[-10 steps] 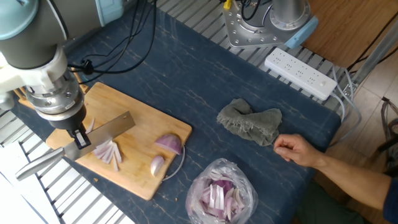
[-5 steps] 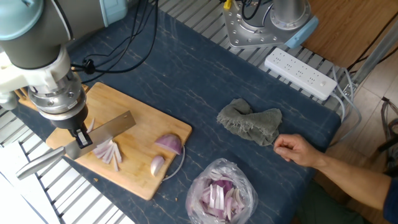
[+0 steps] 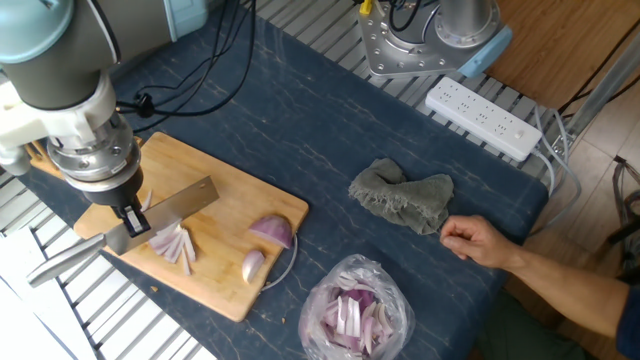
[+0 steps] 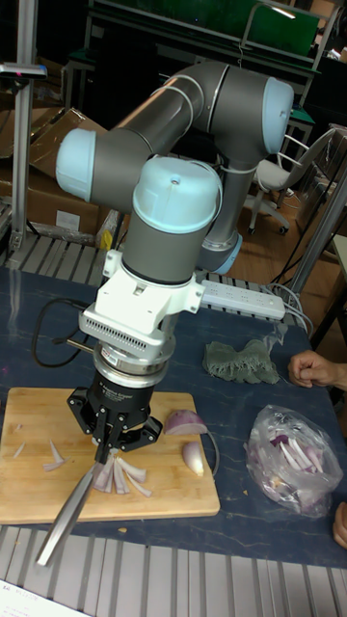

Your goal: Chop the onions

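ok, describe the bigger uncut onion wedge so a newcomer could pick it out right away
Start at the wooden cutting board on the blue-topped table. At its edge nearest the grey-green cloth lie two onion pieces. The bigger wedge is domed with purple skin, while its neighbour, the smaller wedge, is slimmer and pale.

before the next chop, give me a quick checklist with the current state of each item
1. Gripper shut on the knife: ok, fingers clamp it where blade meets handle.
2. Onion under the blade: ok, cut slivers lie beside the edge.
3. Whole pieces left to chop: ok, a larger wedge and a smaller wedge sit on the cutting board.
4. Person's hand away from the blade: ok, it rests on the table beyond the cloth.
5. Bag of cut onion off the board: ok.
6. Blade contact with the board: cannot tell.
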Robot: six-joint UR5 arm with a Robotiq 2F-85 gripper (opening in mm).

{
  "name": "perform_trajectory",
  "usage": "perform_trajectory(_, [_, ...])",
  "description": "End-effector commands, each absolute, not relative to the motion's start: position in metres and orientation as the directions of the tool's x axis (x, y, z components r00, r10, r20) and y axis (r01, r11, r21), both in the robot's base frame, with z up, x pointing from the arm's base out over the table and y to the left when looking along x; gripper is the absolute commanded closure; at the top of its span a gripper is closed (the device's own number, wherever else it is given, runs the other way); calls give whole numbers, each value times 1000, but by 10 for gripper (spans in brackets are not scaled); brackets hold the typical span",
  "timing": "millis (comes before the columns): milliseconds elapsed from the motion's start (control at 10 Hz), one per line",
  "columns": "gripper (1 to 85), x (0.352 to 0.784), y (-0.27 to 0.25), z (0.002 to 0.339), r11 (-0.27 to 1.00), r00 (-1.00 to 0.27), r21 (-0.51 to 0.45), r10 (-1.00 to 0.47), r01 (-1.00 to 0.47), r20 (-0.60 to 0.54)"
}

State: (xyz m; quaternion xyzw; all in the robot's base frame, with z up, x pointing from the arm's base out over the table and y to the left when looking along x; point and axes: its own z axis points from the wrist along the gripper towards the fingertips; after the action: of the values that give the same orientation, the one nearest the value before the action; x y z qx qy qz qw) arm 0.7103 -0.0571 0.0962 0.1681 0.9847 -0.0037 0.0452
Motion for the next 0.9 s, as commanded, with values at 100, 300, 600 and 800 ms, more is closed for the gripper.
perform_trajectory(100, [847,711,-53,96,943,-938,23,333,332,-92])
perform_trajectory(300, [847,713,-53,93,943,-938,27,332,331,-97])
perform_trajectory(600, [847,716,-52,88,944,-939,28,329,328,-105])
perform_trajectory(800, [847,716,-54,85,947,-940,26,322,322,-112])
